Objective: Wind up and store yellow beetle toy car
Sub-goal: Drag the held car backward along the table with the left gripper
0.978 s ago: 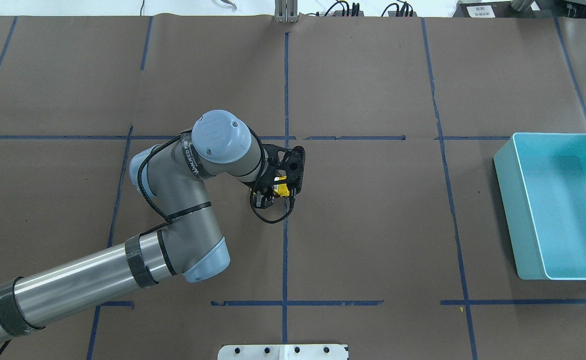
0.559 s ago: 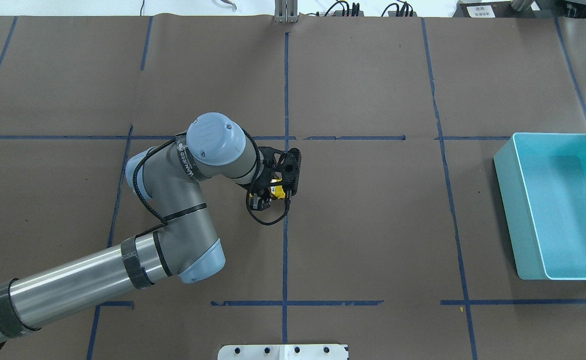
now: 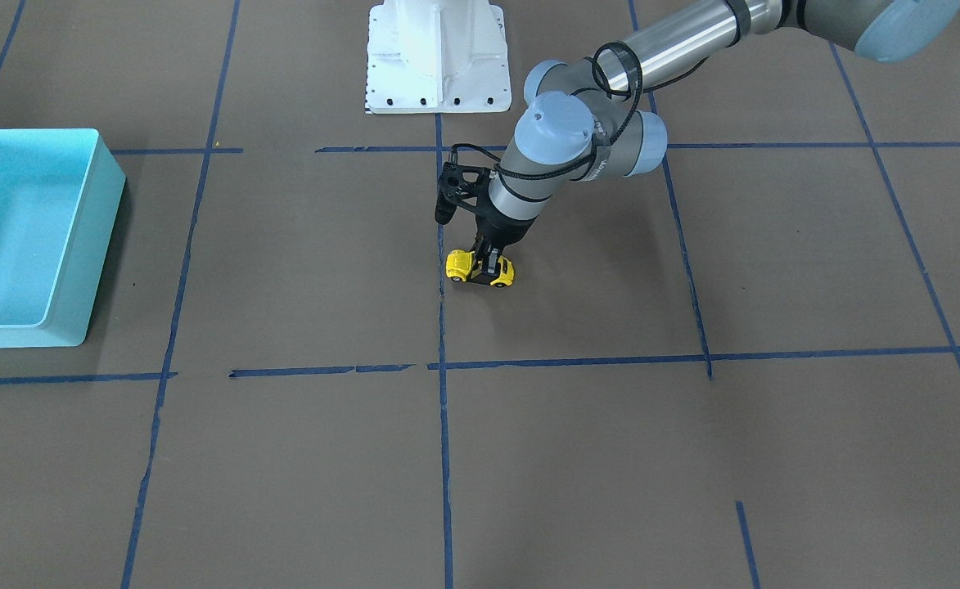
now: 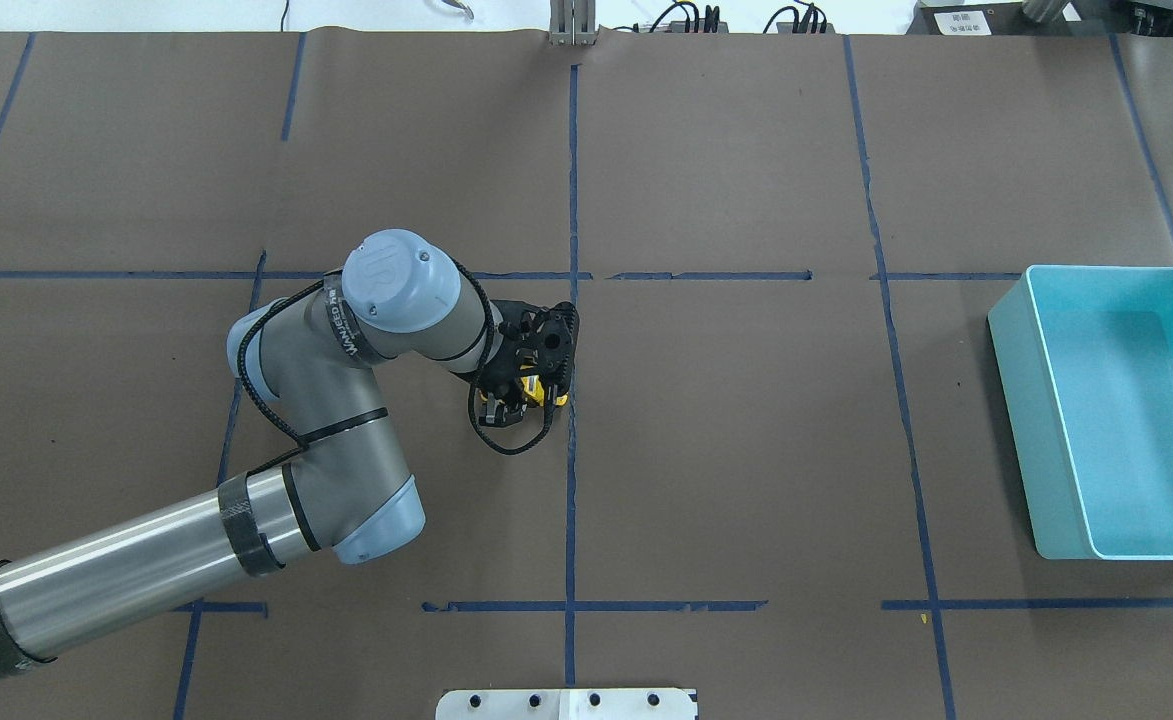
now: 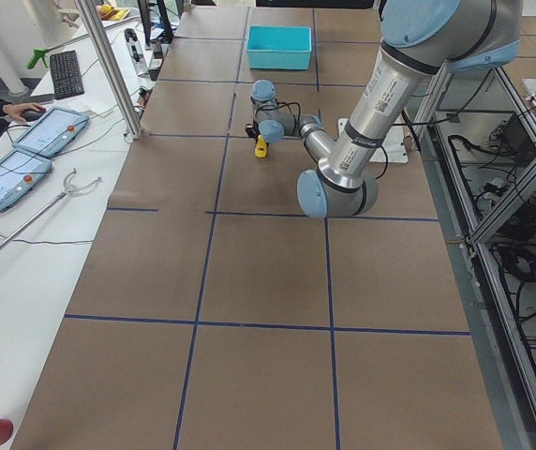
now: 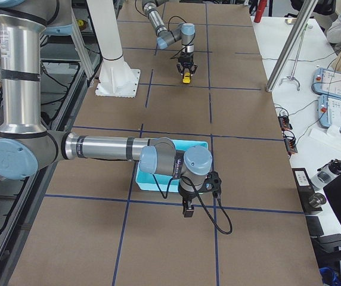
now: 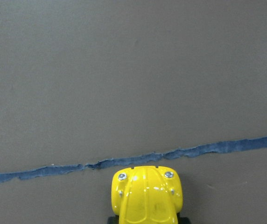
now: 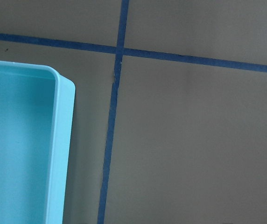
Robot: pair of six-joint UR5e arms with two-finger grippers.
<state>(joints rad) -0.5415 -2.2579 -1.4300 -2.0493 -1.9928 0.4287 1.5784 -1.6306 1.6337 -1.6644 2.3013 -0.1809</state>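
Observation:
The yellow beetle toy car (image 3: 460, 266) stands on the brown table next to the centre blue tape line. My left gripper (image 3: 487, 263) comes down from above and is shut on the car's middle. In the overhead view the car (image 4: 538, 391) shows as a bit of yellow under the gripper (image 4: 522, 393). The left wrist view shows its yellow hood (image 7: 147, 196) just short of a tape line. My right gripper (image 6: 186, 210) shows only in the exterior right view, beside the light blue bin (image 6: 152, 182); I cannot tell whether it is open or shut.
The light blue bin (image 4: 1012, 400) sits at the table's right edge in the overhead view, at the left in the front view (image 3: 100, 237). Its rim (image 8: 61, 140) shows in the right wrist view. The white robot base (image 3: 437, 57) stands behind the car.
My left arm and gripper have moved leftward in the overhead view, drawing the yellow car along the table away from the centre tape line. The gripper stays shut on it.

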